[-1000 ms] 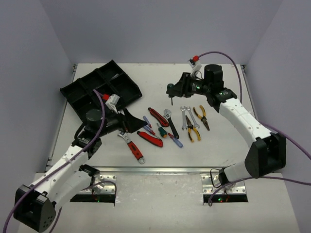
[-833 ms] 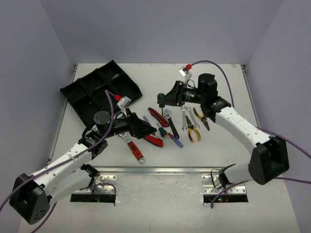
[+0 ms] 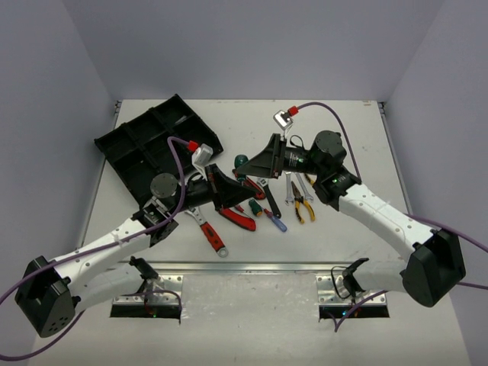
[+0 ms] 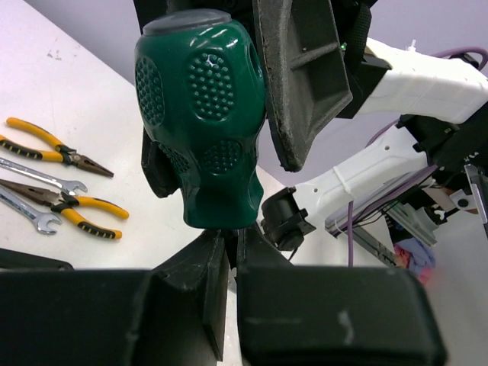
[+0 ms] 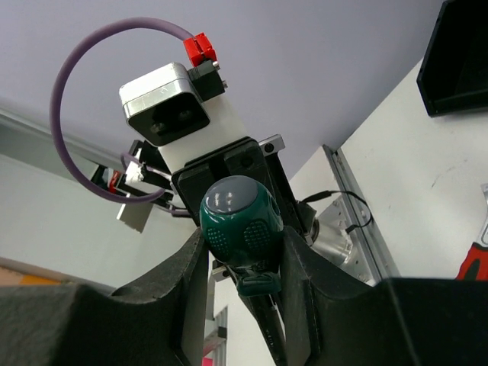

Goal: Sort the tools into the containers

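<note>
The right gripper (image 5: 242, 238) is clenched on the knobbly handle of a green screwdriver (image 3: 239, 161), one finger on each side, and holds it in the air above the middle of the table (image 3: 343, 122). The left gripper (image 4: 226, 253) meets it from the left. Its jaws are pressed together right at the handle's narrow end, grasping the screwdriver there, though the shaft is hidden between the fingers. Both grippers thus grip the same tool, nose to nose. Under and around them the other tools lie loose on the table. A red utility knife (image 3: 236, 219) and a red-handled wrench (image 3: 213, 236) lie on the near side by the left gripper, and a small blue screwdriver (image 3: 276, 223) lies just right of the knife. Yellow-handled pliers (image 3: 303, 207) and silver spanners (image 4: 30, 174) lie further right. The black divided tray (image 3: 122, 145) sits at the far left, apart from the tools.
</note>
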{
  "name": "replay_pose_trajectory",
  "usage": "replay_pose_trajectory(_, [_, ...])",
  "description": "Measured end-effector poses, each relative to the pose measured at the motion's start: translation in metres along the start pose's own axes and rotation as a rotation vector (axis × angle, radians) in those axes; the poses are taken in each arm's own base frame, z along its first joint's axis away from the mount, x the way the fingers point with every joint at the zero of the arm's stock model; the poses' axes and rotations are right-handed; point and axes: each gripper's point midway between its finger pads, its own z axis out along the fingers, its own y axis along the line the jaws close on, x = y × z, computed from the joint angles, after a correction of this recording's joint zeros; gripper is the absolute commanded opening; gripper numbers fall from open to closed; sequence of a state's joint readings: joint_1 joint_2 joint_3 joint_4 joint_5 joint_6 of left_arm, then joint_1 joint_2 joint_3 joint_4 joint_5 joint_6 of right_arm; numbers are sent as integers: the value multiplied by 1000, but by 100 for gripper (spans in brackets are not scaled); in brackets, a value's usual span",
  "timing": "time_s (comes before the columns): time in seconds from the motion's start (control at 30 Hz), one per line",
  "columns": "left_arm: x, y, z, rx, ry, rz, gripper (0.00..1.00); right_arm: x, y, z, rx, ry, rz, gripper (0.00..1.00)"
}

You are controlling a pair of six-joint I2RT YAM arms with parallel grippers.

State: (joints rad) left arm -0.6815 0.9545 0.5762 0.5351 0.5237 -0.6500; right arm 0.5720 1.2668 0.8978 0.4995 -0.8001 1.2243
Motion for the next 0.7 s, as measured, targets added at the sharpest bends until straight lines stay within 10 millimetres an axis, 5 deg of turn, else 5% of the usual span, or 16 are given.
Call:
replay_pose_trajectory(0.1, [-1,0,0,-6,-6,-9,0,-1,1,0,-3,-3,-13,0])
replay_pose_trajectory(0.2, [-3,3,-1,-23,-16,-12,0,-1,0,0,-3,-9,-17,12])
replay_pose_trajectory(0.37, [-3,11,-1,-72,-15,-12,0,-1,-5,0,9,-20,-19,51])
replay_pose_trajectory(0.47, [-3,17,-1,-106,-11,2,0,-1,-6,0,14,-21,-15,65])
replay_pose_trajectory(0.57, [-5,21,-1,-134,-17,18,0,0,-7,0,17,-19,-11,95])
replay_pose_trajectory(0.7, [-11,30,-4,-201,-26,40,0,0,-14,-2,41,-15,4,99])
